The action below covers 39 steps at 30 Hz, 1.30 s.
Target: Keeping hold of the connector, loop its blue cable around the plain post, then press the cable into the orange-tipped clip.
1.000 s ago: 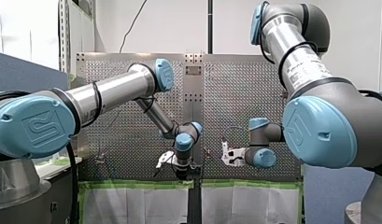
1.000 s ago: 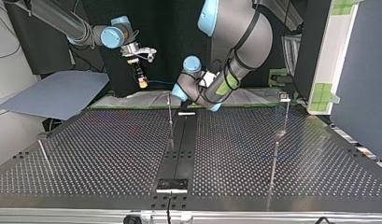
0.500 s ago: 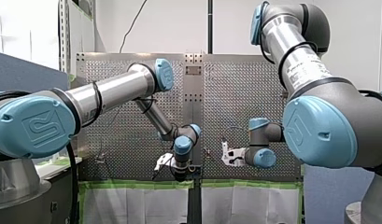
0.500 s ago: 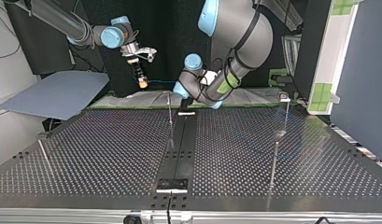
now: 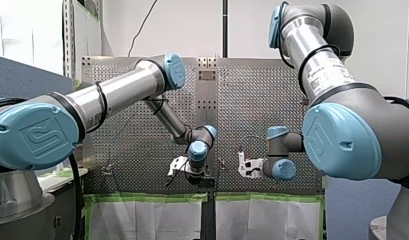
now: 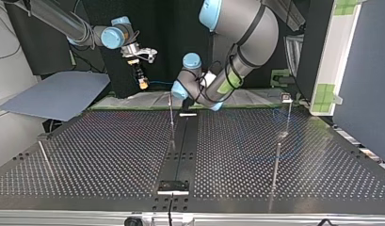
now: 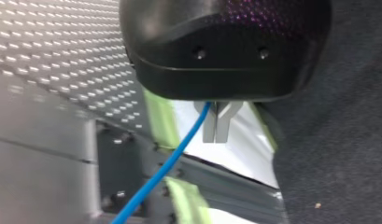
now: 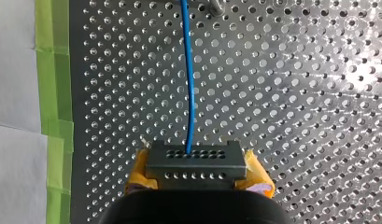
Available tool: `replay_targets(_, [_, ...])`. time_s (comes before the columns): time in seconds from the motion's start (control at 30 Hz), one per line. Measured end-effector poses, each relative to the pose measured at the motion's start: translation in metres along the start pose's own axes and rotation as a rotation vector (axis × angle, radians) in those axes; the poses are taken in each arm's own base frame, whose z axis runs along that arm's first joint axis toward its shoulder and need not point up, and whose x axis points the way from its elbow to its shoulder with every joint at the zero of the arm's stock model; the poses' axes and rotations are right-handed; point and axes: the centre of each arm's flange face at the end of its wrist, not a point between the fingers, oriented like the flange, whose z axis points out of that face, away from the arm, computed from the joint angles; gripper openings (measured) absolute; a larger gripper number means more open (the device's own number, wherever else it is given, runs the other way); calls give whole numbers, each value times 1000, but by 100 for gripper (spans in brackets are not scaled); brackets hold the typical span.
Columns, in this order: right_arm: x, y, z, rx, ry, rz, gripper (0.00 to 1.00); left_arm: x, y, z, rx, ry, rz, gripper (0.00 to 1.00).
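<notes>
The right arm's claw (image 8: 196,171) is clamped on the dark grey rectangular connector (image 8: 196,161). Its yellow pads (image 8: 138,169) press the connector's two short sides, and the face with the rows of little holes looks straight at the wrist camera. The thin blue cable (image 8: 189,88) leaves the middle of that face and runs straight ahead of the claw, over the perforated metal backboard (image 8: 296,93). Strips of green tape (image 8: 55,84) edge the plate beside the claw, and there's white sheeting beyond them.

Over to the top view. That claw hangs at about eleven o'clock from the backboard's middle, up above the far edge and clear of the plate.

The left arm's claw (image 7: 215,127) is down low at twelve o'clock, near a thin plain metal post (image 6: 172,113). In its own wrist view the metal fingers (image 7: 209,128) are pressed together with barely a seam between them. The blue cable comes out from under the black body and drops away just beside one finger. Whether it's actually pinched there, I can't tell.

A second post (image 6: 288,113) stands at two o'clock with a small block on its top, too small to make out its colour.
</notes>
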Motion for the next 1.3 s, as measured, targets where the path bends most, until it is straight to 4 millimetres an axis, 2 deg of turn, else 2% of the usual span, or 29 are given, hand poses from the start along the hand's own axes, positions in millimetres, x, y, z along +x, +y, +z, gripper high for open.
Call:
replay_targets(0.1, [0,1,0,-2,0,1,0,-5,5,-6,-2,-24,-23,0])
replay_targets(0.2, [0,5,0,-10,-2,5,0,-1,7,-9,-16,-38,-34,0])
replay_targets(0.43, [0,12,1,-23,-10,11,0,23,6,-15,-54,-58,-52,0])
replay_targets(0.67, [0,17,1,-32,-11,18,0,46,-7,-29,-79,-89,-51,0])
replay_targets(1.03, [0,25,2,-46,-9,23,0,33,-27,-48,-81,-210,-102,0])
replay_targets(1.3, [2,33,4,-59,-2,32,0,34,-34,-54,-82,-272,-134,0])
